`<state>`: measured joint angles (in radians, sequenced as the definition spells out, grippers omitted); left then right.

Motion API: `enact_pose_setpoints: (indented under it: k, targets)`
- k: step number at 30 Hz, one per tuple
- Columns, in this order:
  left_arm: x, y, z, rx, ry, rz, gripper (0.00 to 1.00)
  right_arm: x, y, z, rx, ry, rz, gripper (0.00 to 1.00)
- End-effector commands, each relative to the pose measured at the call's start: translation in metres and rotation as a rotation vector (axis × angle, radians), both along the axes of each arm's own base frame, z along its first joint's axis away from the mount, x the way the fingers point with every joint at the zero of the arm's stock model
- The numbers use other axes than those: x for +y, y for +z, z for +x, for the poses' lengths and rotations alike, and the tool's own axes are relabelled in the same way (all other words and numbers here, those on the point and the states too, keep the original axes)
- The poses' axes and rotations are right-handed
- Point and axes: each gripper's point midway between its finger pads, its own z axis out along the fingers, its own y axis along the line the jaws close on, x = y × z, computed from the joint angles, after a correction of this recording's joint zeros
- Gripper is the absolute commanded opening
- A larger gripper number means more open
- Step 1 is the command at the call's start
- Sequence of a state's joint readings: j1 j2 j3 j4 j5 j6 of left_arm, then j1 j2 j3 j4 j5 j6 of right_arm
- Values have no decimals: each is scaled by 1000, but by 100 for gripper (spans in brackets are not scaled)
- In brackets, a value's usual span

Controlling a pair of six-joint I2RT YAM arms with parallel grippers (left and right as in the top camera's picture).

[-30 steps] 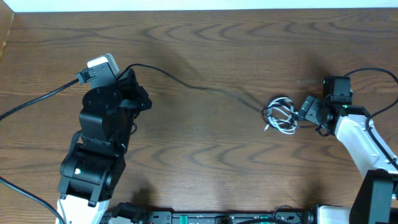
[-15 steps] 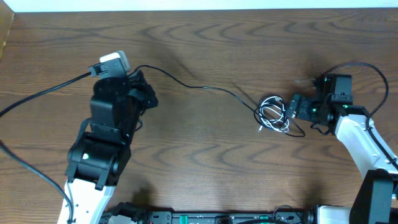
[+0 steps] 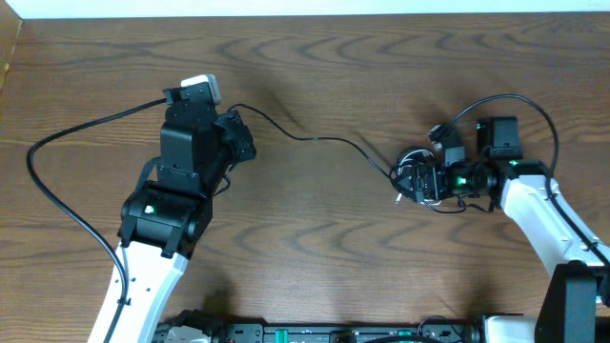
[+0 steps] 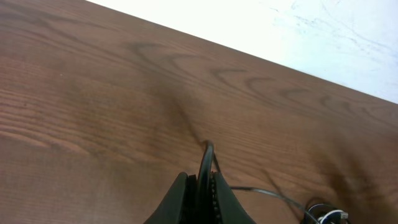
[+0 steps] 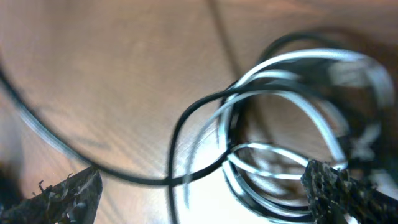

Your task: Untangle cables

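Wood-grain table (image 3: 315, 248), white surface (image 4: 311, 31) beyond | left pincer (image 4: 202, 182) clamps black cable (image 3: 324, 140) | right pincer (image 5: 208, 190) agape

Between the two arms, the front middle of the table (image 3: 315, 257) is free to pass. The black cable (image 3: 324, 139) crosses the middle, strung from the left pincer (image 3: 241, 143) to the coil (image 3: 416, 173). The right pincer (image 5: 208, 190) seems to straddle that coil, though the view is blurred. A lead (image 3: 33, 157) loops across the left side.
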<state>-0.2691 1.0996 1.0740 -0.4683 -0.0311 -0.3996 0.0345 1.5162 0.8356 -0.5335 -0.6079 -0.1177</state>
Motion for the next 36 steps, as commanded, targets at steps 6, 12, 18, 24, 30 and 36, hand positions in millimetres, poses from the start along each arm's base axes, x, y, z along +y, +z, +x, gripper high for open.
enact_pose_setpoints:
  k: [6,12,18,24,30,36]
  targets:
    - [-1,12,4,-29,2,-15,8,-16,-27,-23,97,5,-229,99]
    - [0,12,4,-28,2,-15,8,-14,-28,-25,119,-15,-219,1]
    - [-14,7,0,-1,-68,-54,8,12,-11,-26,95,56,-56,1]
    - [-21,-12,0,52,-95,-61,13,46,56,-7,-76,116,191,1]
    - [-36,-49,4,164,-157,-87,44,49,125,17,-229,66,237,1]
    - [-80,-73,12,230,-317,-177,52,49,158,21,-311,63,247,1]
